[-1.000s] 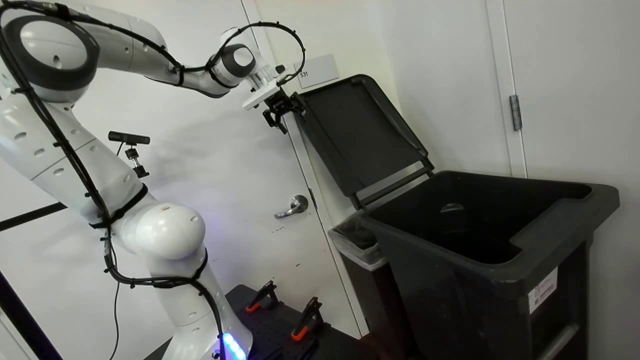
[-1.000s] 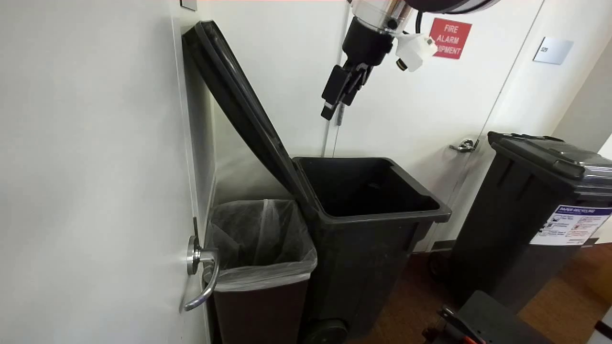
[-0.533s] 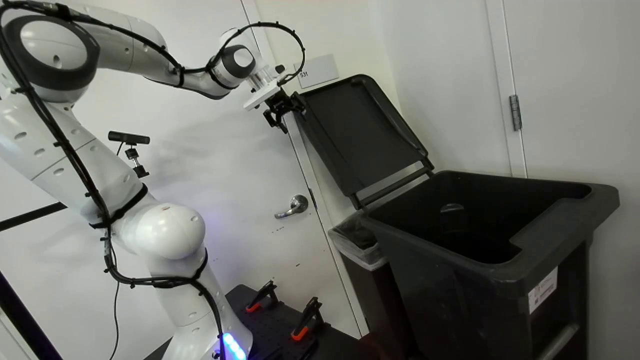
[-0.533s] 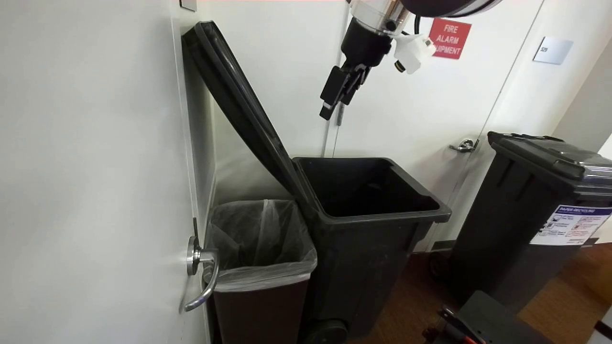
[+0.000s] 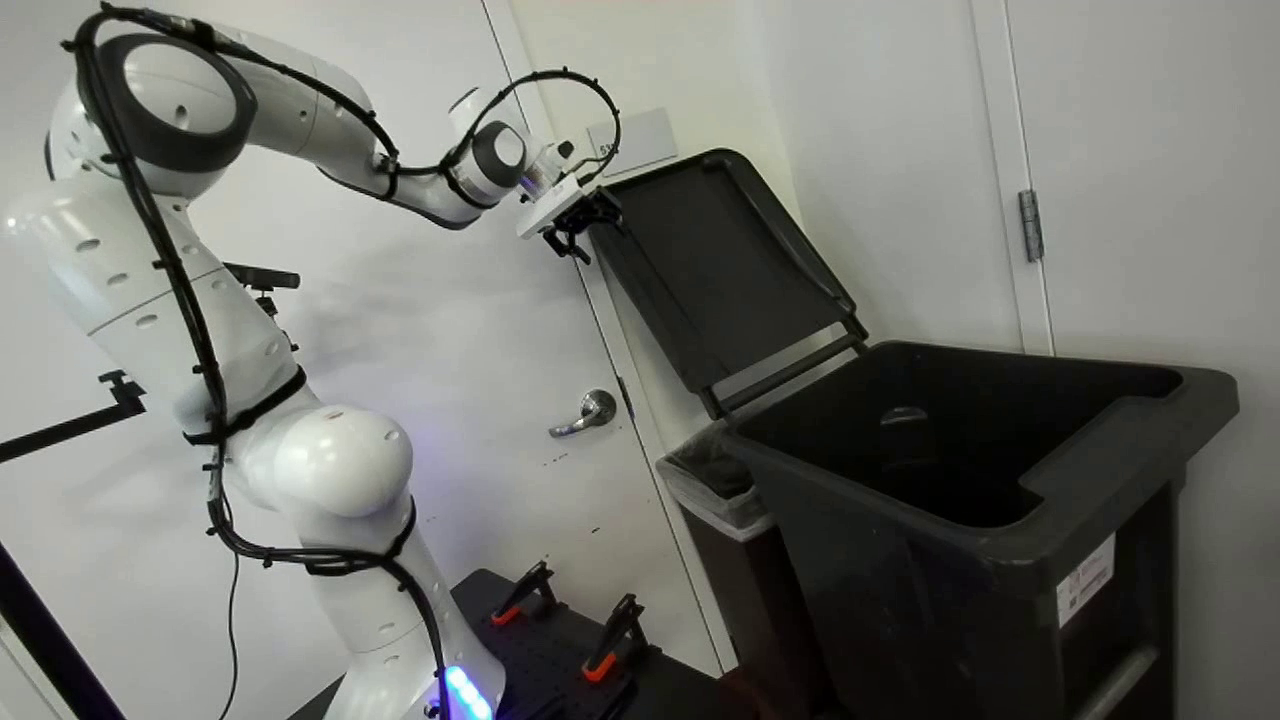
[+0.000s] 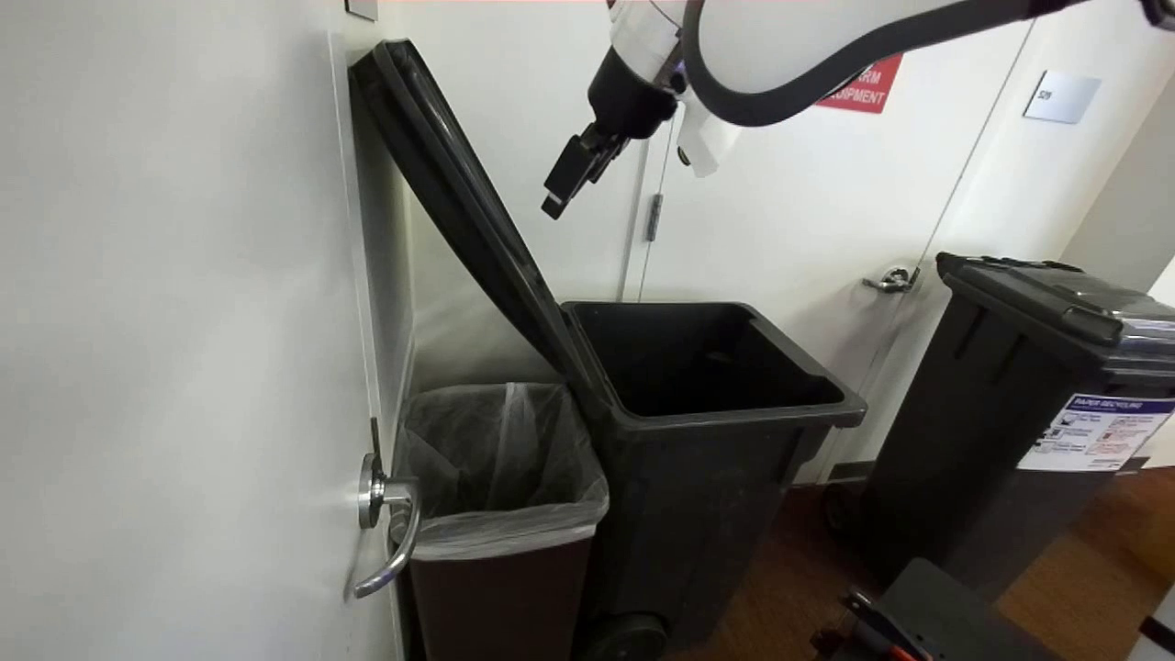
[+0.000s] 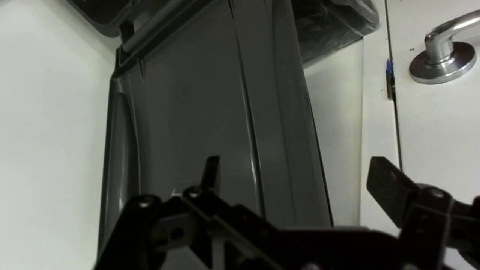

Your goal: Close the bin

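While the claw (image 7: pixel 296 168) hangs near the raised lid (image 7: pixel 206 112), apart from it, its two fingers (image 7: pixel 390 187) spread wide, the bin (image 6: pixel 707 514) stands between a can (image 6: pixel 500 606) and a recycling bin (image 6: pixel 973 413). Of these three containers, the can has a clear liner (image 6: pixel 505 531), the bin is too dark inside to read, and the recycling bin is covered.

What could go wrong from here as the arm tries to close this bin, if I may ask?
The gripper faces the underside of the lid, so pushing straight ahead would likely press it further back.
In the wrist view, the lid's side edge shows between the spread fingers, so they might catch only that edge and slip off.
The bin has a wheel at its base, so a hard shove might roll it instead.
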Robot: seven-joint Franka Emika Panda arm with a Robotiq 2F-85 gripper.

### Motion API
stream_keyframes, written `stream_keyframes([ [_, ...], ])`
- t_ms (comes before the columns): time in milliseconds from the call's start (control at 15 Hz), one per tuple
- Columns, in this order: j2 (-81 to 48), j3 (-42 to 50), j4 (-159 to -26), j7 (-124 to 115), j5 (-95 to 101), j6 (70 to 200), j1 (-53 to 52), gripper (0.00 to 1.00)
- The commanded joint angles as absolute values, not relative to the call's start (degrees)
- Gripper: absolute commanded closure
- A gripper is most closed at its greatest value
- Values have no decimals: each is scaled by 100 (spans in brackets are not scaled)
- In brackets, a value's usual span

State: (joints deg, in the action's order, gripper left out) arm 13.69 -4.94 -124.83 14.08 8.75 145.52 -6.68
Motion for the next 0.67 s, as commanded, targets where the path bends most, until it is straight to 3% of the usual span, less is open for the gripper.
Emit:
stream_keyframes([
  [0, 1192, -620, -12446, 1595, 832, 15235, -886, 0],
  [600, 1090, -745, -12467, 1233, 1213, 15570, -783, 0],
])
